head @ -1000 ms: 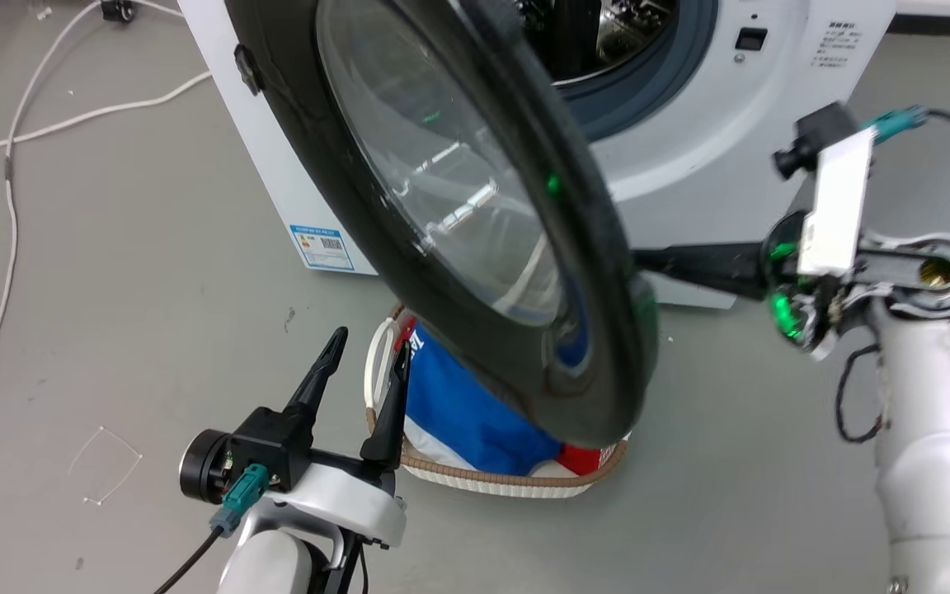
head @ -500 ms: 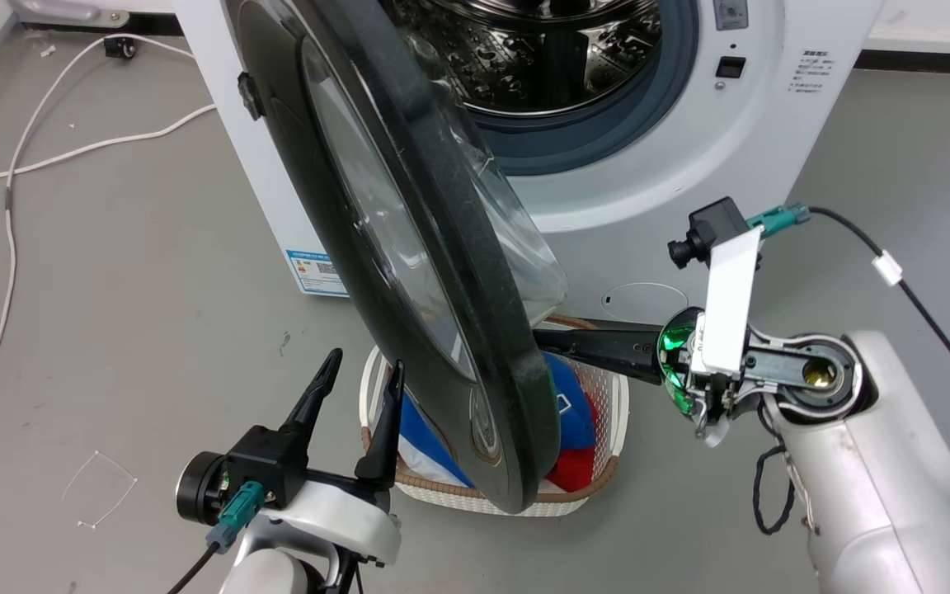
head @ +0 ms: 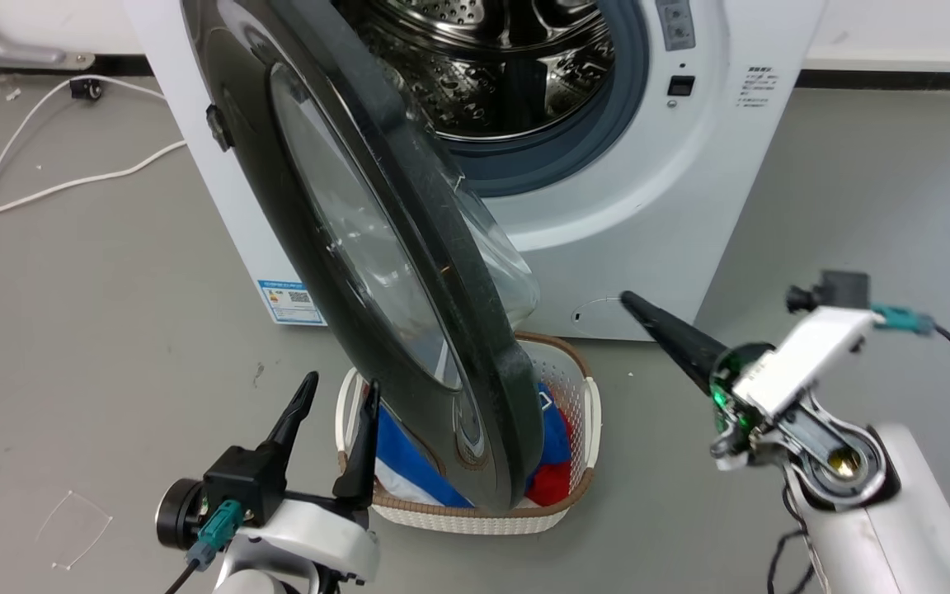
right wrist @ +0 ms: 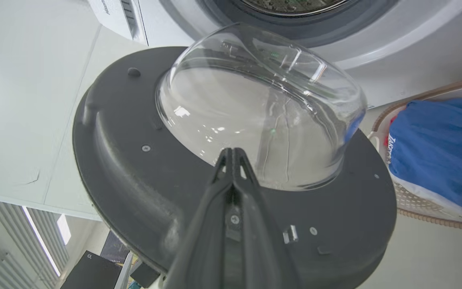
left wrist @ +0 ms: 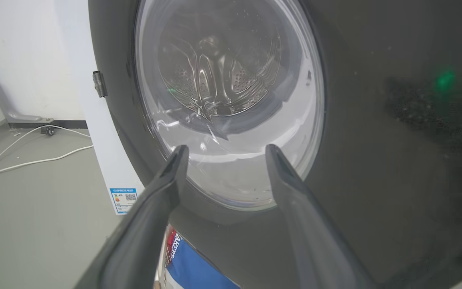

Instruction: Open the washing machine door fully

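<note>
1. The large round glossy black washing machine door (head: 376,272) stands about half open, its lower rim over a white woven laundry basket (head: 593,408). Nothing holds it, so it may drift shut.
2. The left gripper (head: 341,382), jaws spread and empty, sits just beside the outer face and likely blocks the swing.
3. The right gripper (head: 632,301), jaws pressed together, is clear of the door. A push could skid off the glass.
4. The blue cloth (left wrist: 199,265) reads "AKERS". The print on the blue-edged sticker (head: 289,301) is too small to read.

1. Washing machine door (head: 376,272): hinged at the left front edge of the washing machine (head: 648,214), standing out before the drum (head: 491,74).
2. Basket (head: 591,412): on the floor (head: 112,330), under the door's lower edge.
3. Left gripper (head: 341,382): left of the door; right gripper (head: 630,299): right of it, apart.
</note>
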### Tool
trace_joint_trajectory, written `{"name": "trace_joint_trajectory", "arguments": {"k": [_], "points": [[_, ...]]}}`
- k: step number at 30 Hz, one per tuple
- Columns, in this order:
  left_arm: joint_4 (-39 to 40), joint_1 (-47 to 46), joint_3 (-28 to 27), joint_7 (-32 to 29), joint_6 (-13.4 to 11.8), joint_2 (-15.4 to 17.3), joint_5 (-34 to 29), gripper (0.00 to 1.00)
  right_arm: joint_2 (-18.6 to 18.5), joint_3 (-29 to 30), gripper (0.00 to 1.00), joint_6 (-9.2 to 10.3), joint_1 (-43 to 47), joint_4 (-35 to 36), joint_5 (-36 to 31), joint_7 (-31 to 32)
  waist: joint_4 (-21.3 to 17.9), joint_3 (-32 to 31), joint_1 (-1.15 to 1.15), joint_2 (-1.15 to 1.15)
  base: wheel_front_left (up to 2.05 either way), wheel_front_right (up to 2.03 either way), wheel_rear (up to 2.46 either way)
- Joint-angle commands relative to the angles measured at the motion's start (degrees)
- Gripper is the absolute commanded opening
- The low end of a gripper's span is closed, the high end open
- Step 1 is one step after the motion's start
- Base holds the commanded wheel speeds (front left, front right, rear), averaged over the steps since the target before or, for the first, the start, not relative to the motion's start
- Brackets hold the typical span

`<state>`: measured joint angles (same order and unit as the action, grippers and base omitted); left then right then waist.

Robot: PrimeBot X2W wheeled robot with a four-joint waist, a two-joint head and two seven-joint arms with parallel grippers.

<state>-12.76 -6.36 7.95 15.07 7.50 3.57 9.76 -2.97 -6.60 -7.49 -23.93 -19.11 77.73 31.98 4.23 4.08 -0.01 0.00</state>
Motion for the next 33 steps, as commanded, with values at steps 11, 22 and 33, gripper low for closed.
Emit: {"name": "trace_joint_trajectory", "arguments": {"k": [11,22,33], "points": [[-0.8,1.4,-2.4,0.1,0.0,0.5,-0.1,1.00,-2.4,6.6,1.00,-0.01,16.8,12.3,-9.2,-16.4,-1.8,-1.3,0.01,0.00,0.00,0.00,0.00],[-0.6,2.3,-4.9,0.1,-0.2,0.2,-0.9,1.00,-5.8,9.6,1.00,-0.01,22.0,17.9,-40.4,-34.7,-3.3,-1.9,0.01,0.00,0.00,0.00,0.00],[-0.4,1.8,-5.6,0.1,-0.2,0.4,-2.4,1.00,-2.4,9.9,1.00,0.00,25.7,25.8,-70.2,-36.6,-3.1,-2.0,0.01,0.00,0.00,0.00,0.00]]}}
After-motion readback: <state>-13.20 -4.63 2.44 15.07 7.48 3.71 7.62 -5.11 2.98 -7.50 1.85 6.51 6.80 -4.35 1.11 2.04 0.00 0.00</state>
